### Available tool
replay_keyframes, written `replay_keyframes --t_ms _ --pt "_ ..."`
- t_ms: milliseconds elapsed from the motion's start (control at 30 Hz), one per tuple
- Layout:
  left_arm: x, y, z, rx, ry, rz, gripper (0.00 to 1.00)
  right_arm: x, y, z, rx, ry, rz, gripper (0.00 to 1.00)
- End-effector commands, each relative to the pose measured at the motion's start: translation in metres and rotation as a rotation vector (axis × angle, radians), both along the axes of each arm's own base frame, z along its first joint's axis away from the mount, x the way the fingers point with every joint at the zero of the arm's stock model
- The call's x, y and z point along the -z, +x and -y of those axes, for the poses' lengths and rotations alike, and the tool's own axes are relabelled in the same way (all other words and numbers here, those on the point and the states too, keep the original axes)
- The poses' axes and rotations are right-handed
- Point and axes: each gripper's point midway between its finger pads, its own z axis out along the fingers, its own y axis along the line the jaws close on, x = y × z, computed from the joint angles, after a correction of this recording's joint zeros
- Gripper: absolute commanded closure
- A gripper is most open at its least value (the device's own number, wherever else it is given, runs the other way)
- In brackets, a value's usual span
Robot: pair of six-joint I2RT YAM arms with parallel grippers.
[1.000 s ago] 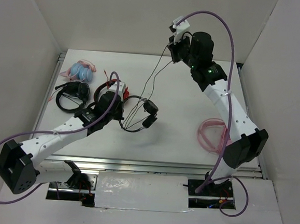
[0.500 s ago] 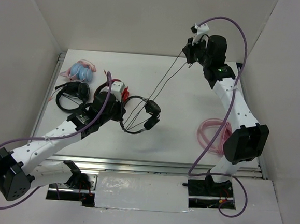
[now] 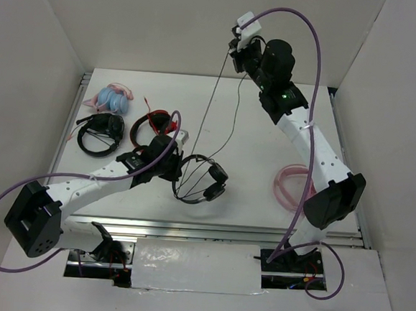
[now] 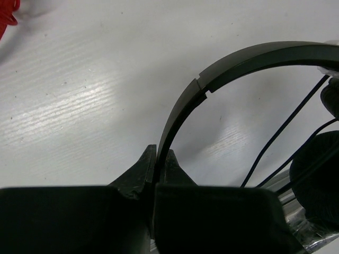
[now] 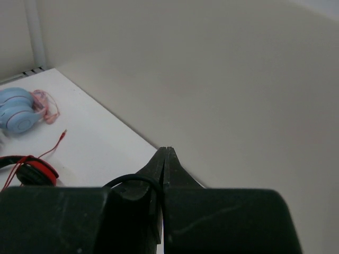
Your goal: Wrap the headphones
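Observation:
The small all-black headphones hang just above the table near its front middle, with two round earcups at their right. My left gripper is shut on the thin headband. Its jaws pinch the band in the left wrist view, where one earcup and cable strands show at the right. The thin black cable runs taut up to my right gripper, raised high by the back wall. My right gripper is shut on the cable, which loops beside its fingers.
Red-and-black headphones, a bulkier black headset and light blue headphones lie at the back left. A pink cable coil lies at the right. White walls stand on three sides.
My left gripper carried the headphones nearer and slightly right. My right gripper swung right, then back left and up, holding the cable stretched.

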Motion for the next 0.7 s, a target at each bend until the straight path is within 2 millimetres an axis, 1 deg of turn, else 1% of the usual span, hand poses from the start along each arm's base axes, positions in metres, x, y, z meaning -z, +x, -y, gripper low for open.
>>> replay_keyframes --t_ms 0,33,67,200,233,300,333,467,500,533,567,633,667 --pt "-0.001 -0.002 0.001 -0.024 -0.008 -0.01 1.0 -0.07 -0.015 0.021 0.103 -0.004 0.205 1.0" --pt "-0.001 -0.003 -0.002 -0.034 0.001 -0.012 1.0 -0.067 -0.01 0.029 0.153 -0.012 0.21 1.0" --pt "-0.001 -0.001 -0.007 -0.057 0.018 -0.006 1.0 -0.065 -0.009 0.032 0.173 -0.016 0.212 1.0" --pt "-0.001 -0.003 -0.014 -0.077 0.047 -0.014 1.0 -0.056 0.003 0.054 0.282 -0.036 0.208 1.0" --pt "-0.001 -0.005 -0.018 -0.093 0.053 -0.022 1.0 -0.058 0.006 0.068 0.331 -0.02 0.219 1.0" --pt "0.0 -0.003 -0.023 -0.117 0.078 -0.018 1.0 -0.059 0.008 0.078 0.35 -0.017 0.222 1.0" --pt "0.002 -0.004 -0.026 -0.127 0.093 -0.026 1.0 -0.064 0.007 0.085 0.357 -0.003 0.233 1.0" --pt "0.003 -0.002 -0.029 -0.143 0.115 -0.033 1.0 -0.07 0.004 0.093 0.38 0.02 0.264 1.0" --pt "0.002 -0.002 -0.027 -0.137 0.111 -0.033 1.0 -0.065 0.004 0.093 0.383 0.02 0.272 1.0" --pt "0.0 -0.001 -0.026 -0.133 0.106 -0.031 1.0 -0.065 -0.001 0.091 0.368 0.019 0.281 1.0" --pt "-0.001 -0.002 -0.025 -0.128 0.103 -0.032 1.0 -0.061 -0.002 0.083 0.325 0.011 0.282 1.0" --pt "-0.006 -0.002 -0.025 -0.126 0.095 -0.021 1.0 -0.035 0.005 0.076 0.296 -0.01 0.217 1.0" --pt "-0.009 -0.002 -0.025 -0.126 0.093 -0.017 1.0 -0.028 0.008 0.076 0.303 -0.011 0.192 1.0"
